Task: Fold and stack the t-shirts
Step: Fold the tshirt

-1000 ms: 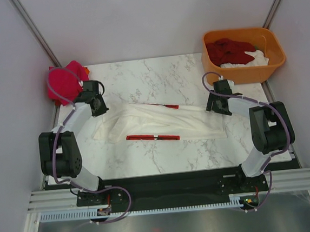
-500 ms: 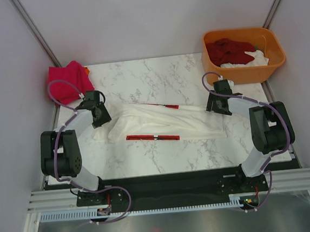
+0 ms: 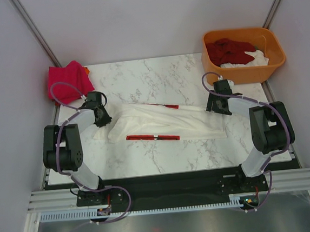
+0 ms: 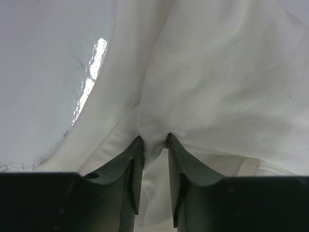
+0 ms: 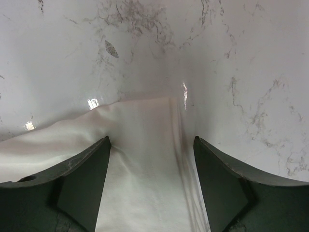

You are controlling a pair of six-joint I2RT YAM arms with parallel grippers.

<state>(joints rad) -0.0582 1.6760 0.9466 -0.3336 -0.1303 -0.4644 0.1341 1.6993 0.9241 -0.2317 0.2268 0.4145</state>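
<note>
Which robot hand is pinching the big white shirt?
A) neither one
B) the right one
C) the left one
C: the left gripper is shut on a fold of the white t-shirt, while the right gripper is open above its edge.

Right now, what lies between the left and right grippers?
In the top external view, the white t-shirt stretches from the left gripper to the right gripper, with a red printed strip on its near side.
</note>
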